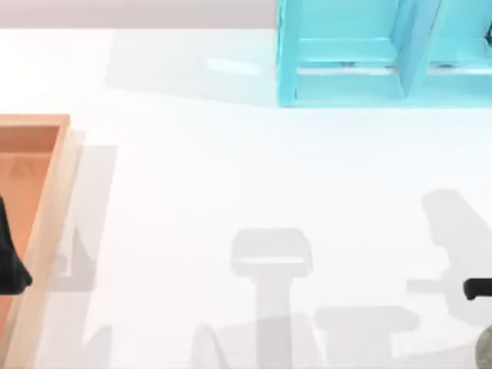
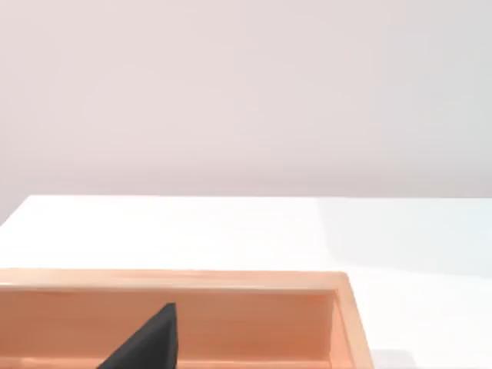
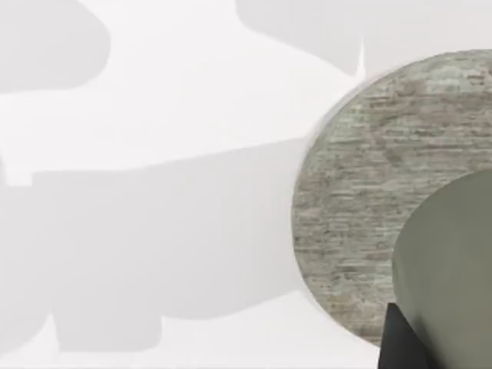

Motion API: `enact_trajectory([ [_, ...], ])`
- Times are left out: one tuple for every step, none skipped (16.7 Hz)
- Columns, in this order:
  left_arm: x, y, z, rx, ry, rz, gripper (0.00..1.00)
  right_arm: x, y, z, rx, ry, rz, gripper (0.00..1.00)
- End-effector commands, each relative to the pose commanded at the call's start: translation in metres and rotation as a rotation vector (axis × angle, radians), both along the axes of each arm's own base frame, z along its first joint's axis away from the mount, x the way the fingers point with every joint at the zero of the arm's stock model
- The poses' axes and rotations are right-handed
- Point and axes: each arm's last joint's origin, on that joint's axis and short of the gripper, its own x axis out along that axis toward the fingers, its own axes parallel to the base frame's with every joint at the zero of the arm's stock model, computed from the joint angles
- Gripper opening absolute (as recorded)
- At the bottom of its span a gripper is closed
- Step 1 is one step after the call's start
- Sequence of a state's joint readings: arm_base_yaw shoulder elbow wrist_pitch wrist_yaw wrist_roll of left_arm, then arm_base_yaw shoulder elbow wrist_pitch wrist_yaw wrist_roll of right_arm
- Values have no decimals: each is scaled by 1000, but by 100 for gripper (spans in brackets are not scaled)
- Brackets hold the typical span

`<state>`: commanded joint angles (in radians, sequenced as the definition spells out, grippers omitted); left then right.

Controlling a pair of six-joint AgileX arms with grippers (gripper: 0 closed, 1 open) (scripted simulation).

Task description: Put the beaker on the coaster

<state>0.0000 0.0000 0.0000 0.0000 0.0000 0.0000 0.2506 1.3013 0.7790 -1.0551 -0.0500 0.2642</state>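
The coaster (image 3: 361,177) is a round grey stone-patterned disc lying flat on the white table; its edge also shows at the top view's lower right corner (image 1: 487,347). The olive-grey beaker (image 3: 453,261) hangs close in the right wrist view and covers part of the coaster. A black fingertip (image 3: 396,342) rests against the beaker's wall, so my right gripper (image 1: 478,289) looks shut on it. The gripper sits at the table's right edge, just behind the coaster. My left gripper (image 1: 11,257) is parked over the wooden tray at the far left.
A wooden tray (image 1: 54,200) with raised walls lies along the left edge, also seen in the left wrist view (image 2: 231,280). A light blue shelf (image 1: 346,54) stands at the back right. Arm shadows fall across the white table's front middle.
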Motion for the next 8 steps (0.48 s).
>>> enact_trajectory([
  [0,0,0,0,0,0,100,0,-1,-10,1,-5,2,0],
  [0,0,0,0,0,0,100,0,-1,-19,2,-6,6,0],
  [0,0,0,0,0,0,100,-2,-2,-28,0,-2,8,0],
  [0,0,0,0,0,0,100,-3,-3,-34,-1,5,9,0],
  [0,0,0,0,0,0,100,-4,-3,-38,-2,9,9,0],
  [0,0,0,0,0,0,100,-4,-4,-39,-2,10,8,0],
  [0,0,0,0,0,0,100,-4,-4,-39,-2,10,8,0],
  [0,0,0,0,0,0,100,-4,-4,-39,-2,10,8,0],
])
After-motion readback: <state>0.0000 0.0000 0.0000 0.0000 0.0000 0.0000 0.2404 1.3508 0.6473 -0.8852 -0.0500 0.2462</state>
